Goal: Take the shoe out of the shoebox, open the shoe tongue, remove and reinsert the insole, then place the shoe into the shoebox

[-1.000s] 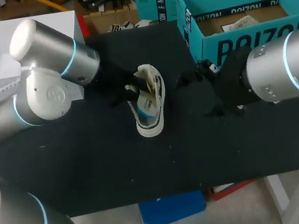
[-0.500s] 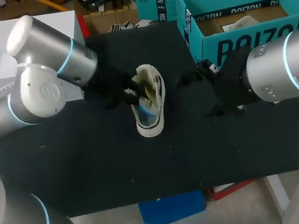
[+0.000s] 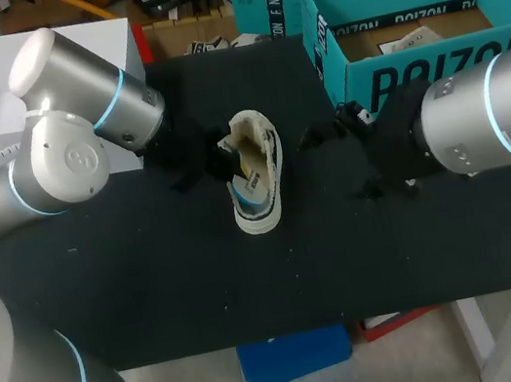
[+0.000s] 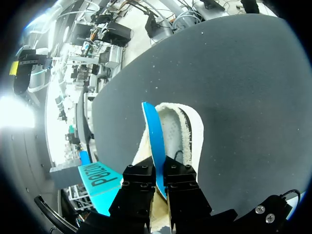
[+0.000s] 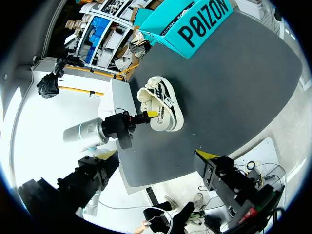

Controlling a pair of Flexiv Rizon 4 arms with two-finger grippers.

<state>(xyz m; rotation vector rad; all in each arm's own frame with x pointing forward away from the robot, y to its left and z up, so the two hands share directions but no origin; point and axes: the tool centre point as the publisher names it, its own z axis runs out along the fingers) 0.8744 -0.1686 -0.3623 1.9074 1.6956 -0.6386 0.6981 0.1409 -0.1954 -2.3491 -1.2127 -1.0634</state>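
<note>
Insole (image 4: 154,136): blue, on edge, clamped between fingers of left gripper (image 4: 161,171), far end inside shoe (image 4: 184,127).
Technique: travel is to be kept along shoe length; shoe must not be dragged.
Shoe: lying just ahead of left gripper.
Right gripper (image 5: 157,155): spread wide, empty, well apart, beside shoebox (image 3: 432,71).
</note>
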